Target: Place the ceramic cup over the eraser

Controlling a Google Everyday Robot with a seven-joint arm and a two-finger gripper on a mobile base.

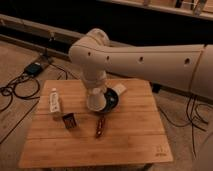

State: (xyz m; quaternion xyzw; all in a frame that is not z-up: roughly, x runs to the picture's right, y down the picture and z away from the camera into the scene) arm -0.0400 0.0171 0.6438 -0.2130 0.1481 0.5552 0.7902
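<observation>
The white ceramic cup (95, 99) hangs just under the wrist of the big white arm, above the wooden table (130, 142) and at the left edge of the black bowl (113, 101). My gripper (95, 92) sits at the top of the cup and is shut on it; the arm hides most of it. The eraser (69, 120), a small dark block, lies on the table to the lower left of the cup, a short way off.
A flat white tube (55, 101) lies near the table's left edge. A slim red-and-dark stick (100, 126) lies below the bowl. A small white object (119, 89) rests at the bowl's far rim. Cables (17, 90) trail on the floor at left.
</observation>
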